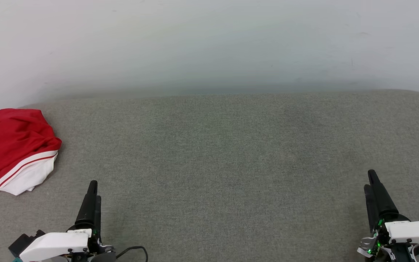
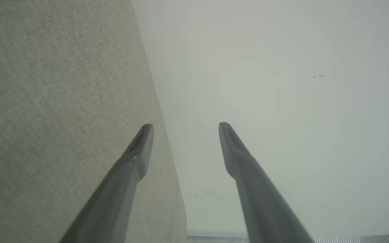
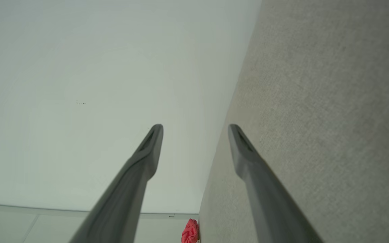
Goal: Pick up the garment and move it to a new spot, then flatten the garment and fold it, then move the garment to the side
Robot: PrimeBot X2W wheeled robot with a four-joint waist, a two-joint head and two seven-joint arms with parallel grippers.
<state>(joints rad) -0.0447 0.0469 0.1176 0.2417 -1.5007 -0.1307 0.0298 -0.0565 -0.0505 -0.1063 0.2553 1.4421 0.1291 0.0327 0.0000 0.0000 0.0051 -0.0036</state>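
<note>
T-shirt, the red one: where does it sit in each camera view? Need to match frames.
Head view: red T-shirt crumpled at far left on the grey fabric cushion, up and left of the left pincer.
Left wrist view: faces the cushion edge and wall instead.
Right wrist view: small red patch at the bottom edge, just left of centre, against the cushion's edge.
Shared landmark: the line where the cushion meets the white wall.

Left tool (image 1: 95, 190): tapered black fingers (image 1: 87, 208), white wrist shell (image 1: 55, 243), black cable (image 1: 136, 248).

The dark long-fingered left gripper (image 1: 95, 191) and right gripper (image 1: 369, 180) are pointing forward over the grey woven fabric surface's (image 1: 209, 153) near edge, jaws standing wide apart, empty.
</note>
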